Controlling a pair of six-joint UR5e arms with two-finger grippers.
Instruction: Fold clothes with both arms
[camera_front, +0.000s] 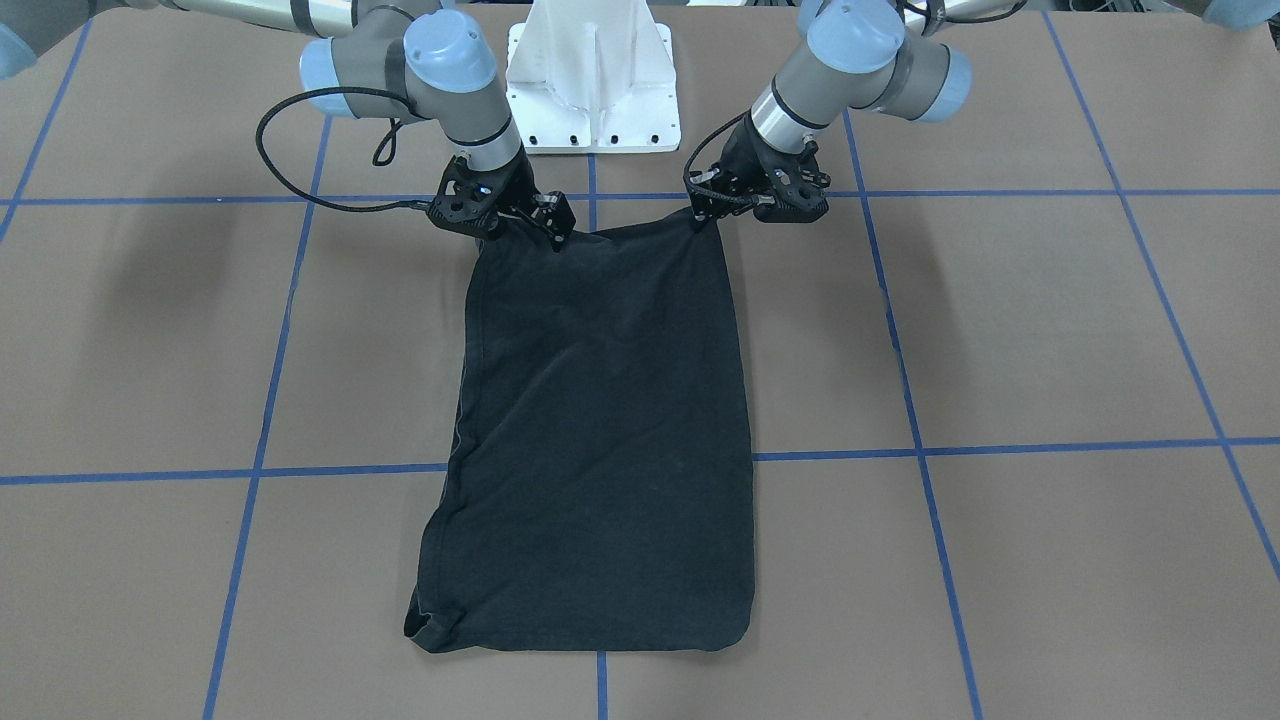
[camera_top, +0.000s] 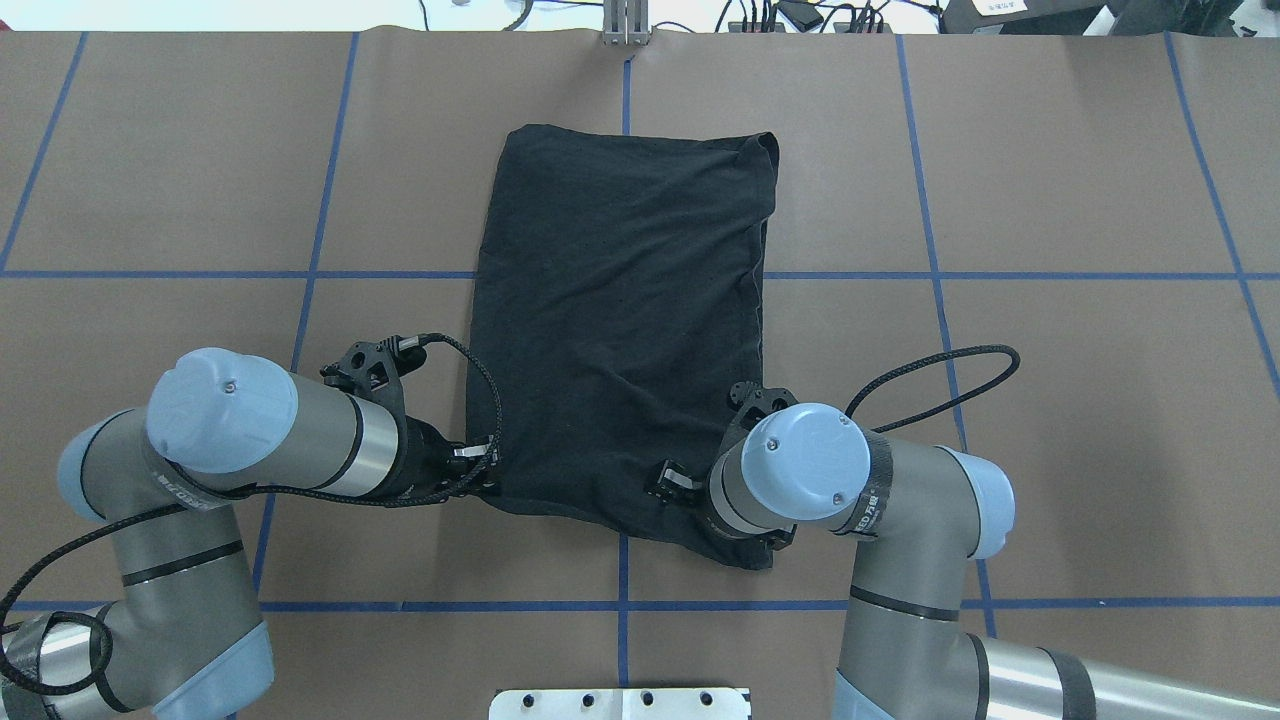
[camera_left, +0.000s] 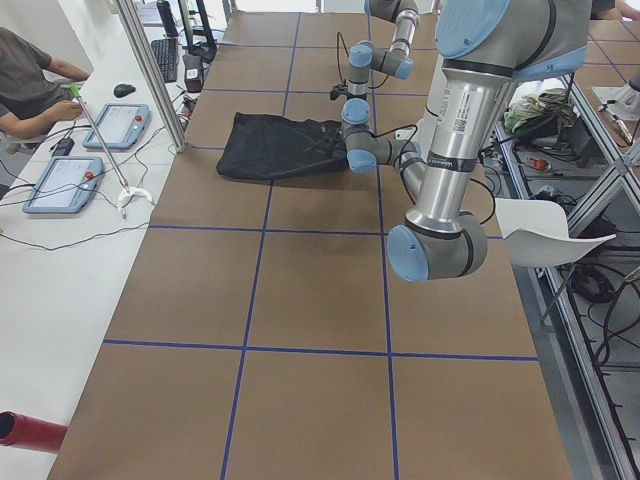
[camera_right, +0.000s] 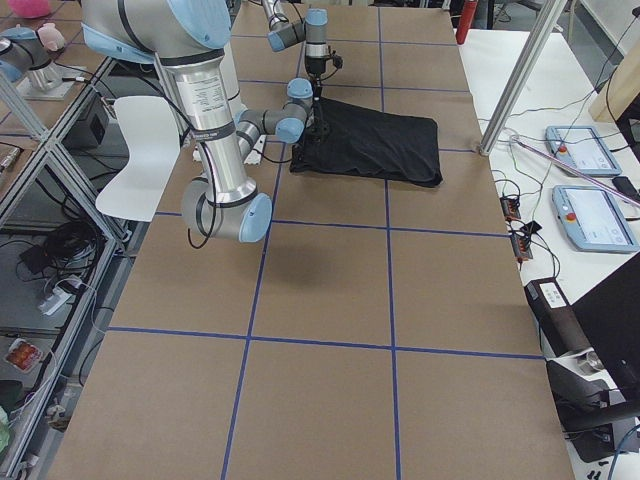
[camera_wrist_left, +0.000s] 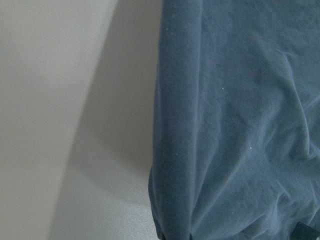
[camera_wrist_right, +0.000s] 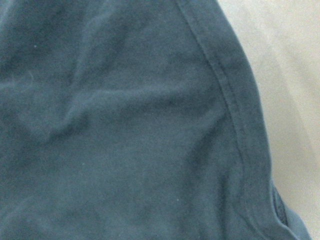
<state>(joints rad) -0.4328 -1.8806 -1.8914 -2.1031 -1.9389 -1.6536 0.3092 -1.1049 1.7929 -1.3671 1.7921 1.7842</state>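
Note:
The black T-shirt (camera_front: 600, 430) lies folded into a long plain-black rectangle on the brown table, with no print showing. It also shows in the overhead view (camera_top: 620, 300). My left gripper (camera_front: 699, 218) is at the shirt's corner nearest my base and looks shut on the cloth edge; it also shows from overhead (camera_top: 487, 476). My right gripper (camera_front: 557, 236) is at the same near edge, a little inside the other corner, and is open. That edge is slightly raised between them. Both wrist views show only cloth (camera_wrist_left: 235, 125) (camera_wrist_right: 125, 125) and bare table.
The white pedestal base (camera_front: 592, 80) stands just behind the shirt's near edge. Blue tape lines (camera_front: 920, 440) grid the brown table (camera_front: 1050, 330). Beyond the table's far edge are teach pendants (camera_left: 60, 185) and a seated person (camera_left: 30, 80). A white chair (camera_right: 140, 150) stands behind the robot.

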